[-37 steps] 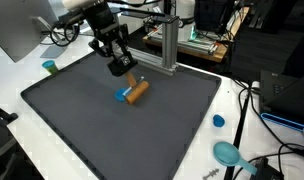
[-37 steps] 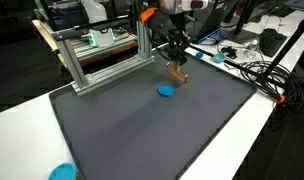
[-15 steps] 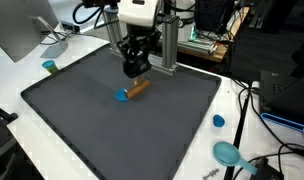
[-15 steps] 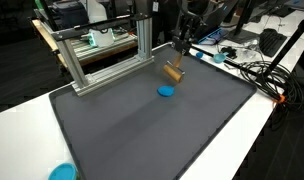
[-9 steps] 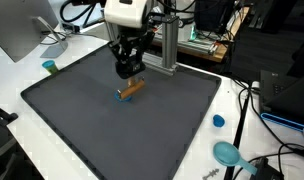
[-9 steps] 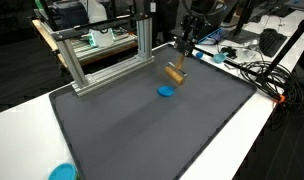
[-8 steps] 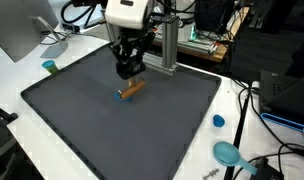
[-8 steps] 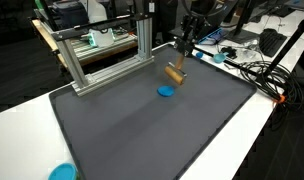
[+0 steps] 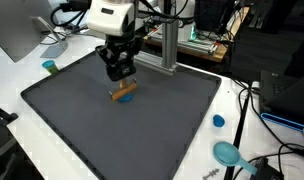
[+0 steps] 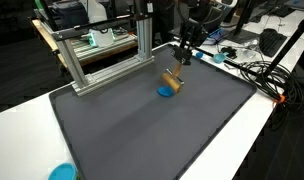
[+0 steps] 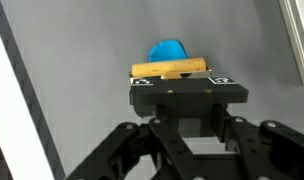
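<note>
My gripper (image 9: 119,74) is over the middle-back of the dark mat (image 9: 82,130) and is shut on a short wooden roller (image 9: 125,92). The roller hangs just over a small blue disc (image 9: 116,98) lying on the mat. In the other exterior view the gripper (image 10: 182,58) comes down from above, with the roller (image 10: 172,78) right above the blue disc (image 10: 167,91). In the wrist view the roller (image 11: 170,70) lies crosswise at my fingertips (image 11: 182,84), and the blue disc (image 11: 168,50) peeks out behind it.
An aluminium frame (image 9: 168,45) stands at the mat's back edge, also in the other exterior view (image 10: 102,55). On the white table are a blue cap (image 9: 219,121), a teal bowl (image 9: 228,153) and a small teal cup (image 9: 50,67). Cables (image 10: 257,72) lie beside the mat.
The gripper kept hold of the wooden roller, turned, and carried it sideways, so the roller now sits over the blue disc instead of beside it.
</note>
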